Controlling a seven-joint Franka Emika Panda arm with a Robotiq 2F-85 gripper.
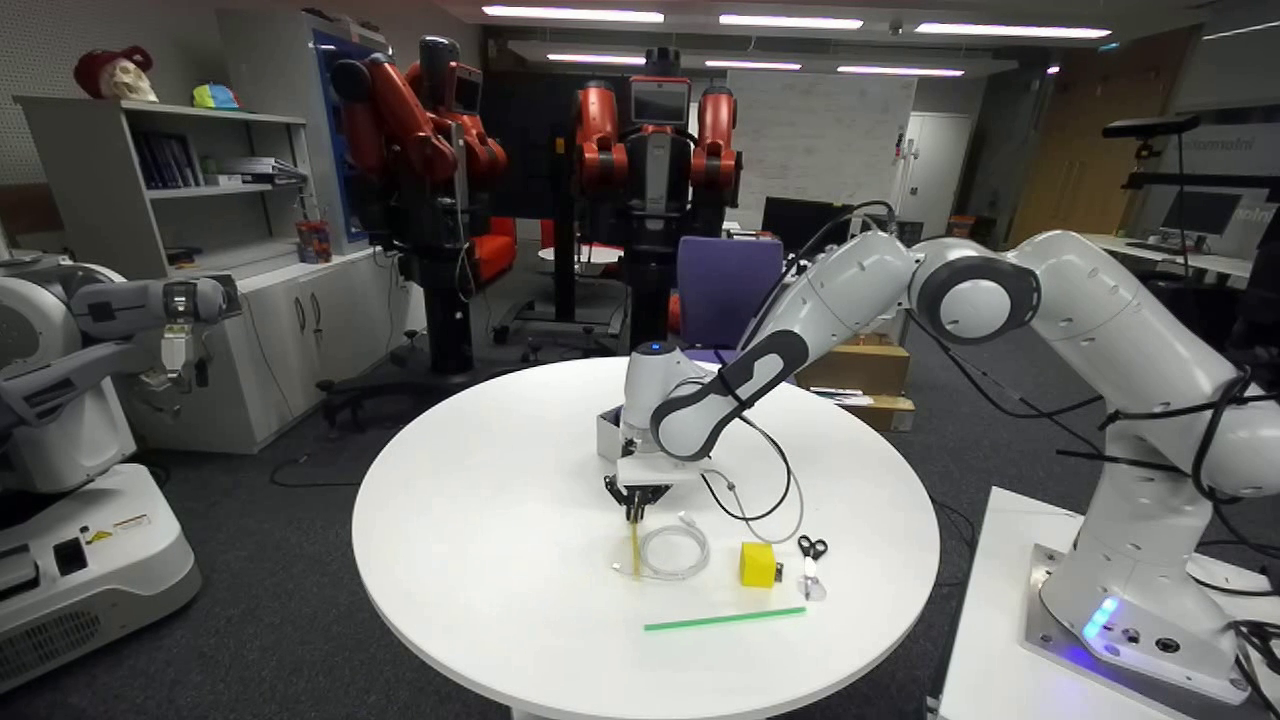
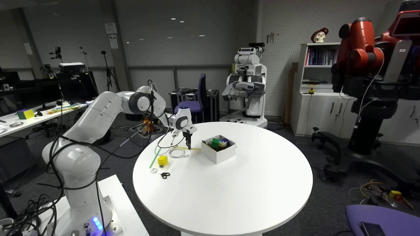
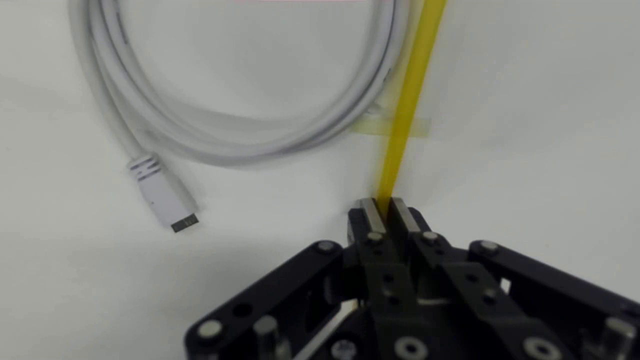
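Round white table (image 1: 470, 510) stands on dark floor (image 1: 290, 580), apparently carpeted.

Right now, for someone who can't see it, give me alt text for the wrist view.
A black gripper pinches a narrow yellow strip that runs up the picture. To its left, a coiled white cable rests on a white table, its plug angled toward the lower right.

Long white tube lights (image 1: 572, 14) are shining overhead in an exterior view, brightening the round white tabletop (image 1: 480, 510); the dark grey wall panel (image 2: 178, 42) is mirroring small glints. In the wrist view, soft shadows are lying beside the coiled white cable (image 3: 245, 154), and the narrow yellow strip (image 3: 411, 95) is showing blurred edges.
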